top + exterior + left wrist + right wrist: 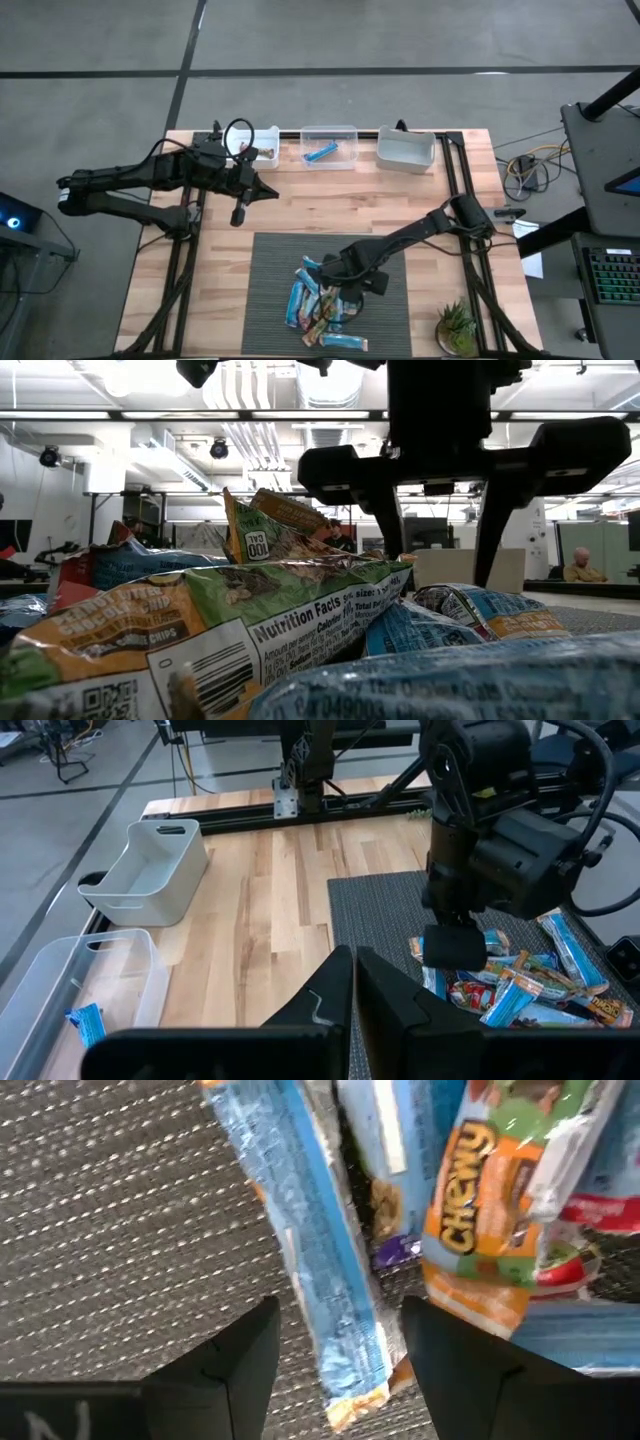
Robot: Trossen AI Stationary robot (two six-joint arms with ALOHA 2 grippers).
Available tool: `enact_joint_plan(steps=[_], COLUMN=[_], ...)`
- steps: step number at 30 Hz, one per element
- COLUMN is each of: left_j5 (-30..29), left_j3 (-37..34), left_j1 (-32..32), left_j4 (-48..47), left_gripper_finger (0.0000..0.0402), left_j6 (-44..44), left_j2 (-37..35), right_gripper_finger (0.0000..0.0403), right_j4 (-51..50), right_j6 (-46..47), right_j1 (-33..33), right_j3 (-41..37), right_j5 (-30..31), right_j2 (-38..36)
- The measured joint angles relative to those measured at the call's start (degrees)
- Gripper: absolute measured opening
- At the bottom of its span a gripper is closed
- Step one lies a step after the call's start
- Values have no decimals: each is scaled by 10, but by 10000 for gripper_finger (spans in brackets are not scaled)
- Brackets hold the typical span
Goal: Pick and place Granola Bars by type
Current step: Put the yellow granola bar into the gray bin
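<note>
R gripper (pixel 335 1355) fingers wide, straddling end of a blue bar (pixel 315 1260) in the Granola Bars pile (pixel 322 305) on grey mat (pixel 270 270), table's near edge. L gripper (pixel 268 190) shut, empty, by far-edge bins (pixel 328 146).

The right claw (pixel 335 297) hides part of the Granola Bars (pixel 322 305) pile beneath it.

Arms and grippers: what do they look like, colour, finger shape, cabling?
Both arms are matte black and jointed. The left gripper has two dark wedge-shaped fingers tapering to a point; a black cable loops above its wrist. The right gripper has flat black rectangular fingers under a wide boxy crossbar. No markings legible.
</note>
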Motion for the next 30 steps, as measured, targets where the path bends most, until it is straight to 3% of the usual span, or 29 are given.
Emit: enact_joint_plan(steps=[18, 30], left_j5=[0, 0], left_j3=[0, 0], left_j1=[0, 0], left_j4=[1, 1], left_gripper_finger=[0, 0], left_j6=[0, 0], left_j2=[0, 0], right_gripper_finger=[198, 113], right_j4=[34, 44], right_j6=[-8, -9], right_j1=[-1, -2], right_j3=[-33, -33], right_j5=[0, -2], right_j2=[0, 0])
